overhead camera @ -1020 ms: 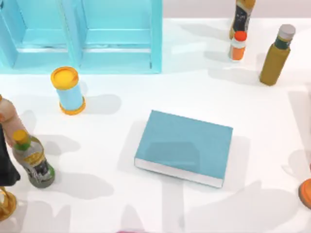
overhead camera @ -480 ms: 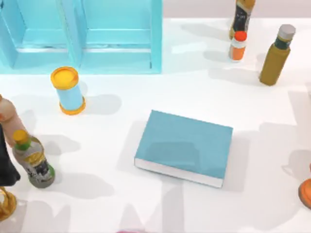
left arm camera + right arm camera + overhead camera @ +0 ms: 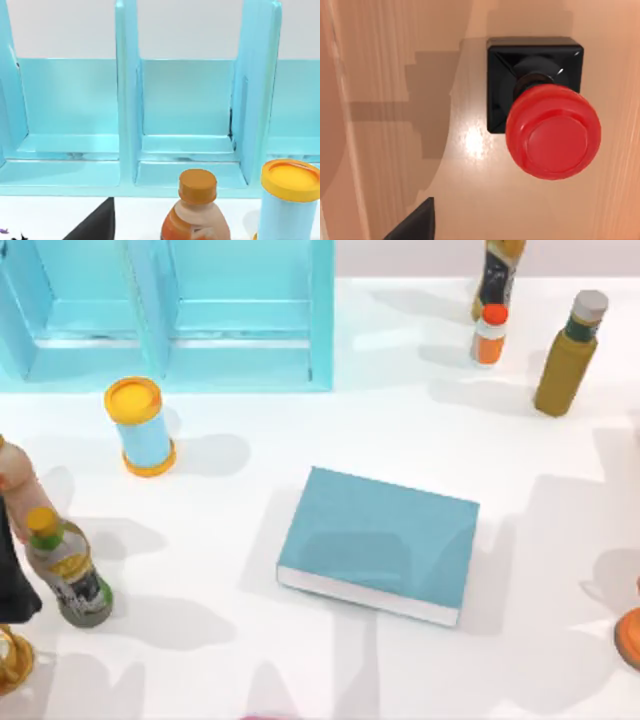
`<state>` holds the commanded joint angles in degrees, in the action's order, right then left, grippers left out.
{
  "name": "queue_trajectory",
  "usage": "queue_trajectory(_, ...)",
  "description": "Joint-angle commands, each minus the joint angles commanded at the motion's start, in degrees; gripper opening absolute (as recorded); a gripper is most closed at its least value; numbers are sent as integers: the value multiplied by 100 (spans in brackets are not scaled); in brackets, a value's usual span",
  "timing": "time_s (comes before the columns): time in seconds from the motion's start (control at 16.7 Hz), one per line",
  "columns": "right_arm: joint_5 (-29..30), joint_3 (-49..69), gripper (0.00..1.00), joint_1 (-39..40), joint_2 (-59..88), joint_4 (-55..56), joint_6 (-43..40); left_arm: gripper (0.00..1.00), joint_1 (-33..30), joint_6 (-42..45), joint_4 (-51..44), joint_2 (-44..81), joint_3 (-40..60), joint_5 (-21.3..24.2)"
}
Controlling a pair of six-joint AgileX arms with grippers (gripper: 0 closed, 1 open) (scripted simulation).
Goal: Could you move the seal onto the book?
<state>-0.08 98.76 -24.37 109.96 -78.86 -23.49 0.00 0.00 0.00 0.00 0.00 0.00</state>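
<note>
My right wrist view looks straight down on the seal [image 3: 540, 107], knob up, so the right arm is nearer; the book [image 3: 378, 543] lies mid-table; I cannot tell either gripper's state.

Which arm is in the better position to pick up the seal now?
The right arm, probably. Its wrist camera looks straight down on the seal, close by, standing on a wooden surface. The left wrist camera faces the light-blue cabinet, away from the seal. The book lies mid-table.
</note>
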Motion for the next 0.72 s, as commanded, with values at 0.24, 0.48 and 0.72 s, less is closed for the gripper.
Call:
queue_trajectory(0.24, 1, -104, 100, -9, 5, 103, 1, 100, 0, 0, 0, 0, 0, 0)
queue_trajectory(0.48, 1, -847, 100, 11, 120, 983, 13, 100, 0, 0, 0, 0, 0, 0)
queue_trajectory(0.72, 2, -1698, 100, 22, 283, 2009, 26, 100, 0, 0, 0, 0, 0, 0)
